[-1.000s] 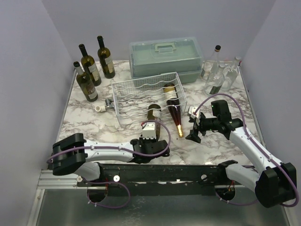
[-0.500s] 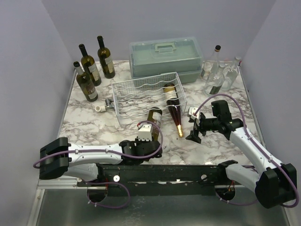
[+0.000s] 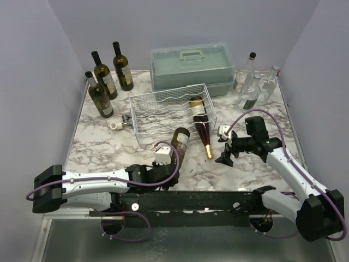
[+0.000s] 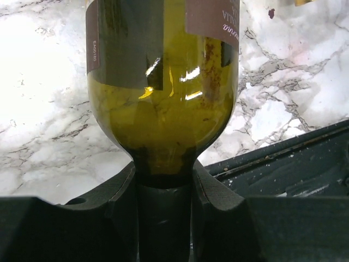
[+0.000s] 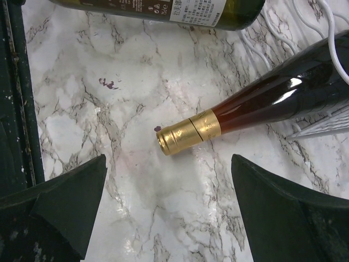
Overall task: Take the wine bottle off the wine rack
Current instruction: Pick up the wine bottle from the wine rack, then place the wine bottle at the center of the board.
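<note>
I note the left gripper pinching the wine bottle by its neck, beside the wine rack. Right gripper: jaws spread wide.

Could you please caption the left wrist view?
Left gripper shut on the neck of a green wine bottle, marble tabletop behind.

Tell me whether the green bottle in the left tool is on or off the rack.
Nearly off: the bottle lies over the table, neck in the left tool, base at the front edge of the rack; contact unclear.
</note>
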`<state>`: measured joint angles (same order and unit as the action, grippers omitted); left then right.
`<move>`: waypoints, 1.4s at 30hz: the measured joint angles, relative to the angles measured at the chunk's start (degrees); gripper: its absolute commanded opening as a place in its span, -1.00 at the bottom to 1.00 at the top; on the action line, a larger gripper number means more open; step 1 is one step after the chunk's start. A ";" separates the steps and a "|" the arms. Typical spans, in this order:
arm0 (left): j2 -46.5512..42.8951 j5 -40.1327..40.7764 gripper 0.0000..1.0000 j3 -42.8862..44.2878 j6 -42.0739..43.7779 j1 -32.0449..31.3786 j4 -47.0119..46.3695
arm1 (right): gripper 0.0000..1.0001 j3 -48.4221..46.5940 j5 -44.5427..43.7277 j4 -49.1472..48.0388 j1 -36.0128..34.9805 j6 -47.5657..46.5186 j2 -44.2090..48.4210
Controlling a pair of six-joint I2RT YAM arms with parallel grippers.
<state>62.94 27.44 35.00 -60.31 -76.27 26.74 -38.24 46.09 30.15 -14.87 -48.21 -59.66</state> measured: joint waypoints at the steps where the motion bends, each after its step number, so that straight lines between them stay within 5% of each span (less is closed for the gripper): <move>1: -0.79 -0.26 -1.00 -0.28 0.22 0.00 0.00 | 0.99 0.00 0.26 0.15 -0.02 -0.22 0.04; 42: -11.91 -16.90 -1.00 0.07 9.42 -0.09 -1.27 | 0.98 -12.33 14.01 22.38 -0.61 -19.89 2.93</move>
<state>51.03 10.55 35.07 -50.89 -76.36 25.47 -50.57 60.10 52.53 -15.49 -68.10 -56.73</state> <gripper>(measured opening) 0.359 0.993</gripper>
